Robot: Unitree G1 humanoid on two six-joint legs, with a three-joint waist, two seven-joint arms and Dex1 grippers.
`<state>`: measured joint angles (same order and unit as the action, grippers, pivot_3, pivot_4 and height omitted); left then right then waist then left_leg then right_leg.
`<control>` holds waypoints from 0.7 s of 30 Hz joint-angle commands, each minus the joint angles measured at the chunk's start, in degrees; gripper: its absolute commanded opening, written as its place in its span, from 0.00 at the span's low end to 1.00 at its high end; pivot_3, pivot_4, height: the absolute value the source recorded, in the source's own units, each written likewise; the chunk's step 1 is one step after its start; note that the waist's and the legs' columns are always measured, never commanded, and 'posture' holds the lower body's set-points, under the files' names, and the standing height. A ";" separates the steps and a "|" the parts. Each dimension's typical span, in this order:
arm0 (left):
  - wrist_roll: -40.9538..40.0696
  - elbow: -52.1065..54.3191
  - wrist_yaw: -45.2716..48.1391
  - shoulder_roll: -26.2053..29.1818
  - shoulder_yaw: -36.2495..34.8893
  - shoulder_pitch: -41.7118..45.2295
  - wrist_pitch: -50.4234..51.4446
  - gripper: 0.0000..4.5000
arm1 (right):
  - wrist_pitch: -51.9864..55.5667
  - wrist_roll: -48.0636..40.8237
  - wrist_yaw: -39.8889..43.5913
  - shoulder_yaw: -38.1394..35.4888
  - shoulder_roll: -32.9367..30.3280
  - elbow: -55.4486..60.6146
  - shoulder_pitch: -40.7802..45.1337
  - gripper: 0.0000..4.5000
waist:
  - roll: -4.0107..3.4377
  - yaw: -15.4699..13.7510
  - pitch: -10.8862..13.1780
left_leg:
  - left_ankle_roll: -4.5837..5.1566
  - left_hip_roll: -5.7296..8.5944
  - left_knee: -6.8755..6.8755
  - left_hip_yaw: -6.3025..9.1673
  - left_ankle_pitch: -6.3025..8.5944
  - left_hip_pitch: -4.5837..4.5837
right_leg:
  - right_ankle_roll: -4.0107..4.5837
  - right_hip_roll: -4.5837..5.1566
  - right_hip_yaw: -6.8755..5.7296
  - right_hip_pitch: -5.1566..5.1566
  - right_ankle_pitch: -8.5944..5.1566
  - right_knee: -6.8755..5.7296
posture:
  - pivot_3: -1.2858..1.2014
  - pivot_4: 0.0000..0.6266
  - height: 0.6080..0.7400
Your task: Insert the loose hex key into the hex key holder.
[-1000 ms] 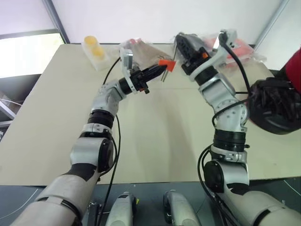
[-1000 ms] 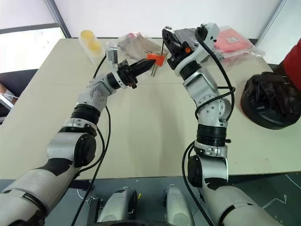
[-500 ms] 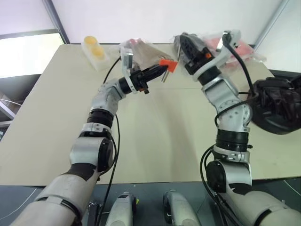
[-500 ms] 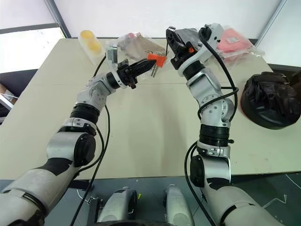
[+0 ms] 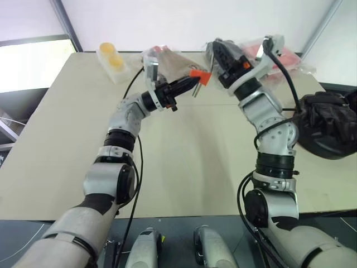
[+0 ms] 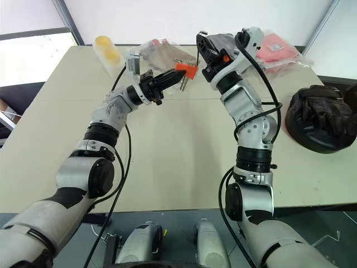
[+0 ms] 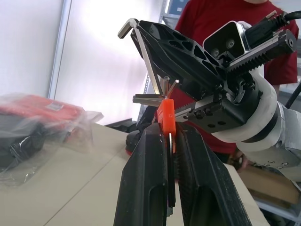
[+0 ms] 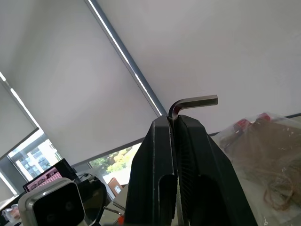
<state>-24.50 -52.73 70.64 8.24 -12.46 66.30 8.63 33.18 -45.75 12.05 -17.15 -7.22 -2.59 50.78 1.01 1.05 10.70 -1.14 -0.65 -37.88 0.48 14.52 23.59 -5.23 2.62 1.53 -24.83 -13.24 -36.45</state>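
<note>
Overhead, from the head cameras, little has shifted in the last second: the left gripper (image 5: 191,84) stays raised above the table (image 5: 184,162), clenched on the hex key holder (image 5: 199,76), whose orange block juts just past its fingertips. The right gripper (image 6: 202,49) has drifted a touch outward from where it stood a second ago, and since the half-second mark both arms look settled. The person in red who leaned in beside the black bag (image 6: 321,120) has drawn back.

Next, the left wrist camera looks along its own two black fingers (image 7: 146,183), pressed onto the holder (image 7: 165,118). Right beyond the holder stands the right gripper (image 7: 155,40), closed on the loose hex key (image 7: 146,61). The key's long shank slants down so its tip sits at the holder's top edge, among the short keys fanning out there; whether it has entered a slot I cannot tell.

Finally, the right wrist camera shows its fingers (image 8: 160,188) shut tight on the key, with the bent end (image 8: 195,101) poking out above the tips.

To my eye the pause means alignment is done or nearly so, and the push home is what remains.
</note>
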 commanded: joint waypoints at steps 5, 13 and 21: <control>-0.81 0.99 -0.85 -0.12 -0.51 1.17 -1.34 0.00 | -0.92 -0.77 0.06 0.17 0.77 2.14 1.12 0.02 | 0.00 0.00 0.00 | 0.00 0.00 0.00 0.00 0.00 0.00 | 0.00 0.00 0.00 0.00 0.00 0.00 | 0.52 0.24 1.00; -1.83 0.17 -2.55 -0.37 -1.78 2.06 -2.01 0.00 | -0.64 -0.81 -0.08 0.38 1.02 2.46 0.84 0.02 | 0.00 0.00 0.00 | 0.00 0.00 0.00 0.00 0.00 0.00 | 0.00 0.00 0.00 0.00 0.00 0.00 | 0.52 0.24 1.00; -2.63 1.12 -3.22 -0.82 -1.88 1.45 -2.35 0.00 | -0.09 -0.74 -0.31 0.04 0.15 2.23 1.05 0.02 | 0.00 0.00 0.00 | 0.00 0.00 0.00 0.00 0.00 0.00 | 0.00 0.00 0.00 0.00 0.00 0.01 | 0.52 0.24 1.00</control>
<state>-25.80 -53.44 67.49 7.71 -13.37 66.36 7.19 33.35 -45.76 11.53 -17.12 -6.62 -2.57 50.75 1.01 1.05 10.70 -1.14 -0.66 -37.88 0.48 14.52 23.59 -5.23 2.63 1.53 -24.83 -13.24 -36.44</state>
